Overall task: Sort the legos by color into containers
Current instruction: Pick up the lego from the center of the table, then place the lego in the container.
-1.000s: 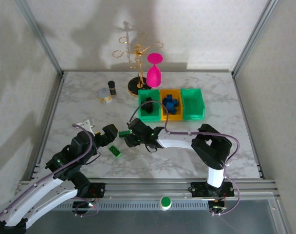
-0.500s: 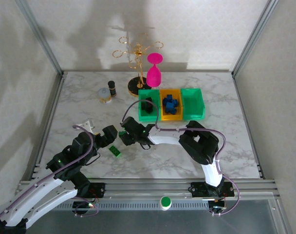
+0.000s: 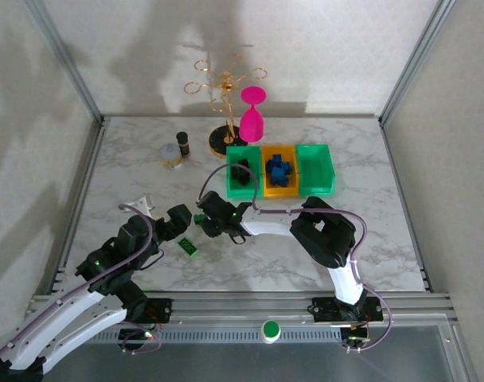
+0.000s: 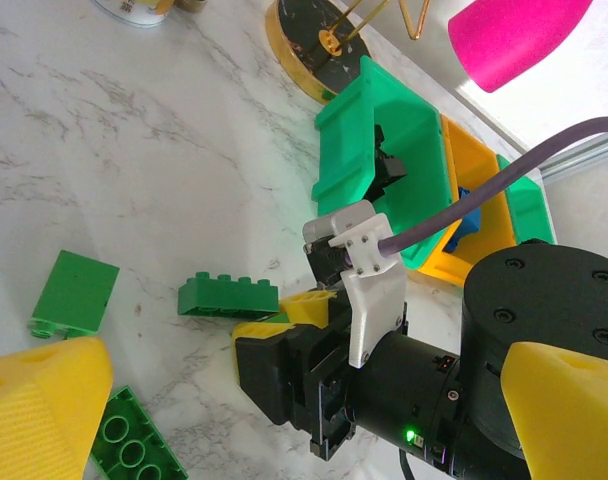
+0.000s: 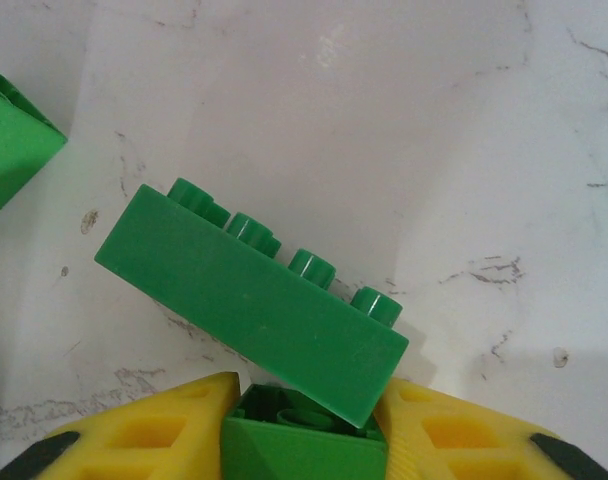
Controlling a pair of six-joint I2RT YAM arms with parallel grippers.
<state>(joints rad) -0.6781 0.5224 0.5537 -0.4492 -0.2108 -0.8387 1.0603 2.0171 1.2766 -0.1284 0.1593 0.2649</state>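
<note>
Between the right gripper's pads, down on the table, we see a small green brick pinched; left gripper gapes wide. Black legos and blue legos are binned; green ones, we judge, remain for the right green bin.

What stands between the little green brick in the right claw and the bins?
Nothing visible: bare marble runs from the right claw to the bins. The long green brick touching the small green brick lies ahead of the claw, away from them.

Smooth glossy plastic green brick, polished marble-pattern tabletop, shiny gold metal stand
</note>
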